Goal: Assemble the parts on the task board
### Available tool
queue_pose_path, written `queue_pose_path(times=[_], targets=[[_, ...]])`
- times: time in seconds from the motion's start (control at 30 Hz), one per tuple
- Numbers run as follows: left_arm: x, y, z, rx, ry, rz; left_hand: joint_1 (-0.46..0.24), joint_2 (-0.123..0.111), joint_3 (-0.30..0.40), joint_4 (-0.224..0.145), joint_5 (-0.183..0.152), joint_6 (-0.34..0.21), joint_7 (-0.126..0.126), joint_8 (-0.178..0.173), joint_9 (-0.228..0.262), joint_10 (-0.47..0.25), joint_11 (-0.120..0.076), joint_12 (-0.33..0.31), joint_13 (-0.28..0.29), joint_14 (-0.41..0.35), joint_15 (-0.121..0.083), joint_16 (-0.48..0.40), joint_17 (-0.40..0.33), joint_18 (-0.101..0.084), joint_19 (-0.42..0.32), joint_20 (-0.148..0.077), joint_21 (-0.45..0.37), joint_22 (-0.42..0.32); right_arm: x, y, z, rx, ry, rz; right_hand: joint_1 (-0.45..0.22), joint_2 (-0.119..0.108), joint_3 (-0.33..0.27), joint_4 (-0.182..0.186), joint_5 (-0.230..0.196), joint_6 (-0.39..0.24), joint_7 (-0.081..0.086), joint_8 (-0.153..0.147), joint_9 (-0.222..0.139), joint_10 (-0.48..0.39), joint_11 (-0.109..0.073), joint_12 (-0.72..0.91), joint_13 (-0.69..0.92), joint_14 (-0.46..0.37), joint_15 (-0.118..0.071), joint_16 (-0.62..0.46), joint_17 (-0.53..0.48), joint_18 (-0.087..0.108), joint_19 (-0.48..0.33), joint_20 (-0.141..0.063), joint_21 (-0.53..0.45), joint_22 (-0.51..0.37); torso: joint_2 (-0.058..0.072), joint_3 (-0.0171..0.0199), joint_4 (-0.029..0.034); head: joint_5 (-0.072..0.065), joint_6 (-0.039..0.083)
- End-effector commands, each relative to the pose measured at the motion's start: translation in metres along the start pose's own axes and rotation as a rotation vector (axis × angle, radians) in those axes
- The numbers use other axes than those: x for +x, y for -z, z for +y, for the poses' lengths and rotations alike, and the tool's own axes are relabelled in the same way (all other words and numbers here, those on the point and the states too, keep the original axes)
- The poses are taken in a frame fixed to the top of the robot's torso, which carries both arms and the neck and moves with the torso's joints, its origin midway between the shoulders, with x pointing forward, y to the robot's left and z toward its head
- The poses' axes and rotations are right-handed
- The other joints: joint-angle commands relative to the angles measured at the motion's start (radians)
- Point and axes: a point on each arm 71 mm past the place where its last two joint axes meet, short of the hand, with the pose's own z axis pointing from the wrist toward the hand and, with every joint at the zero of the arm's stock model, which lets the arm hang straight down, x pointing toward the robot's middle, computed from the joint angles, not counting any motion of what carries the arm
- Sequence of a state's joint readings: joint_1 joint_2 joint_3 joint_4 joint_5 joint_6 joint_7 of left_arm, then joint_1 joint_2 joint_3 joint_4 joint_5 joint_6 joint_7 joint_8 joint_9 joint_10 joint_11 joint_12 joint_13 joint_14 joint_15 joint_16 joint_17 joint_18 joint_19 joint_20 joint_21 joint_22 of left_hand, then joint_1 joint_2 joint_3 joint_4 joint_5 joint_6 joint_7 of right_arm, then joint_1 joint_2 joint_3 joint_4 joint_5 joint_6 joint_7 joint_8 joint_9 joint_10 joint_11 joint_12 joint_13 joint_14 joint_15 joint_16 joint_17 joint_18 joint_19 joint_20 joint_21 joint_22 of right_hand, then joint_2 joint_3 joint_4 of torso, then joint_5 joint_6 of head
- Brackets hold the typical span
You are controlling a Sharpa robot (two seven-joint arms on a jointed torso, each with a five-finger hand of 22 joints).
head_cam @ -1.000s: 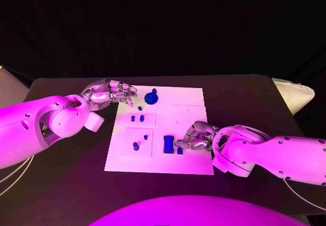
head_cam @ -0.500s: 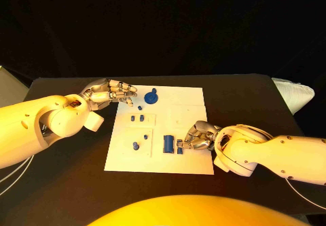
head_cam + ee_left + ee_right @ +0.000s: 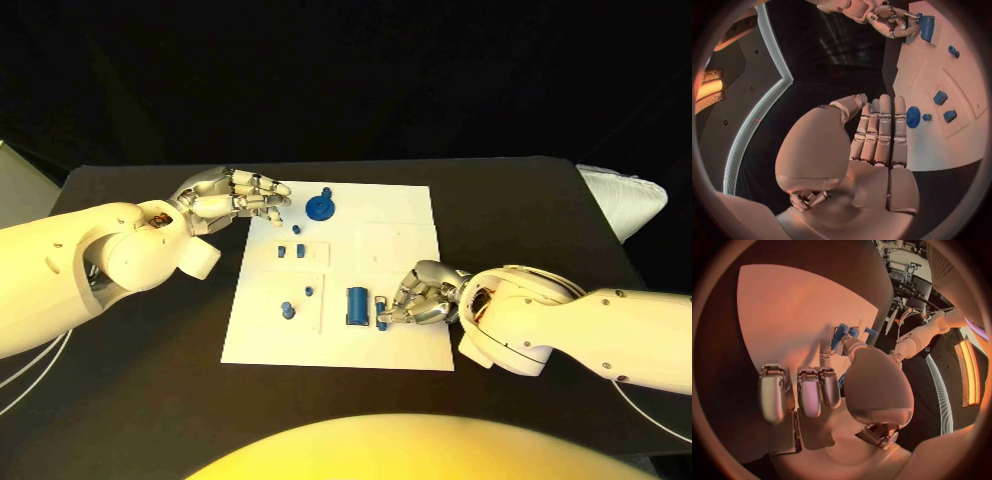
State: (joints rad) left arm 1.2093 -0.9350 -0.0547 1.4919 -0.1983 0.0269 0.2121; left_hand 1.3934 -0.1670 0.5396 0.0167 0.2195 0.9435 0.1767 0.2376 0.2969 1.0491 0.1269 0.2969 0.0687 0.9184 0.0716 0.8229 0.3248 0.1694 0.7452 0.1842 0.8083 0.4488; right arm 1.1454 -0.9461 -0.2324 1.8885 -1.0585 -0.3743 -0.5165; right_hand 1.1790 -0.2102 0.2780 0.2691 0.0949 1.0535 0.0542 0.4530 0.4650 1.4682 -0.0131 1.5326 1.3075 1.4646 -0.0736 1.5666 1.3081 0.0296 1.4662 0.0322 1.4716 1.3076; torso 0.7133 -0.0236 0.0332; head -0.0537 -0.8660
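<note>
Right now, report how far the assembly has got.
Early stage, by the look of it. Blue parts lie scattered on the task board, including a round part and a long block. The right hand works at a small part beside that block. The left hand holds nothing.

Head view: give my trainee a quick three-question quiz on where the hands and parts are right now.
1. True or false: the left hand holds a blue part.
2. Which hand has its fingers at the small blue part beside the long blue block? A) left B) right
3. Fill in: the round blue disc lies at the board's ___ end, away from the robot.

Key: 1 false; 2 B, the right hand; 3 far.
</note>
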Motion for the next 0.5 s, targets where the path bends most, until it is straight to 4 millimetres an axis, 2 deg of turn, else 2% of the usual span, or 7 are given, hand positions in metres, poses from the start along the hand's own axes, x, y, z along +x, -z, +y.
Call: queue_pose_path(times=[0.03,0.23,0.37,0.5], targets=[[0.0024,-0.0008,-0.0003,0.003,0.007,0.020,-0.007,0.006,-0.001,0.006,0.001,-0.001,0.007,-0.006,0.001,0.004,0.003,-0.003,0.001,-0.005,0.006,-0.007,0.001,0.012,0.006,0.001,-0.007,-0.001,0.0032,-0.0003,0.0011,-0.017,0.014,0.029,-0.001,0.012,-0.002,0.007,-0.005,-0.005,0.003,0.007,-0.002,0.084,-0.001,-0.002,0.244,0.106,-0.002,0.004,0.263,-0.012,0.081,-0.001,0.004,0.239,0.001,-0.0010,0.0004,-0.002,-0.001],[0.0027,-0.0010,-0.0001,0.002,0.007,0.022,-0.007,0.006,-0.001,0.006,0.001,-0.001,0.007,-0.006,0.001,0.004,0.003,-0.003,0.001,-0.005,0.006,-0.007,0.001,0.012,0.006,0.001,-0.007,-0.001,0.0043,-0.0022,0.0001,-0.007,0.017,0.032,0.009,0.014,-0.004,0.006,-0.003,-0.004,0.001,0.008,-0.002,0.085,-0.003,-0.001,0.245,0.106,-0.002,0.004,0.263,-0.012,0.081,-0.001,0.005,0.239,0.001,-0.0009,0.0013,-0.001,-0.003],[0.0025,-0.0009,0.0000,0.002,0.007,0.021,-0.007,0.006,-0.001,0.006,0.001,-0.001,0.007,-0.006,0.001,0.004,0.003,-0.003,0.001,-0.005,0.006,-0.007,0.001,0.012,0.006,0.001,-0.007,-0.001,0.0043,-0.0038,-0.0010,0.000,0.019,0.018,0.041,0.039,0.008,0.003,-0.013,-0.004,-0.002,0.010,-0.005,0.085,-0.005,-0.001,0.245,0.106,-0.004,0.004,0.263,-0.012,0.082,-0.002,0.007,0.240,0.000,-0.0011,0.0016,-0.001,-0.002],[0.0026,-0.0010,0.0000,0.002,0.007,0.022,-0.007,0.006,-0.001,0.006,0.001,-0.001,0.007,-0.006,0.001,0.004,0.003,-0.003,0.001,-0.005,0.006,-0.007,0.001,0.012,0.006,0.001,-0.007,-0.001,0.0032,-0.0055,-0.0009,-0.001,0.025,-0.003,0.049,0.050,0.013,0.003,-0.015,-0.003,-0.003,0.011,-0.006,0.086,-0.006,0.001,0.246,0.106,-0.005,0.004,0.263,-0.012,0.082,-0.003,0.009,0.240,0.000,-0.0010,0.0018,-0.002,-0.002]])
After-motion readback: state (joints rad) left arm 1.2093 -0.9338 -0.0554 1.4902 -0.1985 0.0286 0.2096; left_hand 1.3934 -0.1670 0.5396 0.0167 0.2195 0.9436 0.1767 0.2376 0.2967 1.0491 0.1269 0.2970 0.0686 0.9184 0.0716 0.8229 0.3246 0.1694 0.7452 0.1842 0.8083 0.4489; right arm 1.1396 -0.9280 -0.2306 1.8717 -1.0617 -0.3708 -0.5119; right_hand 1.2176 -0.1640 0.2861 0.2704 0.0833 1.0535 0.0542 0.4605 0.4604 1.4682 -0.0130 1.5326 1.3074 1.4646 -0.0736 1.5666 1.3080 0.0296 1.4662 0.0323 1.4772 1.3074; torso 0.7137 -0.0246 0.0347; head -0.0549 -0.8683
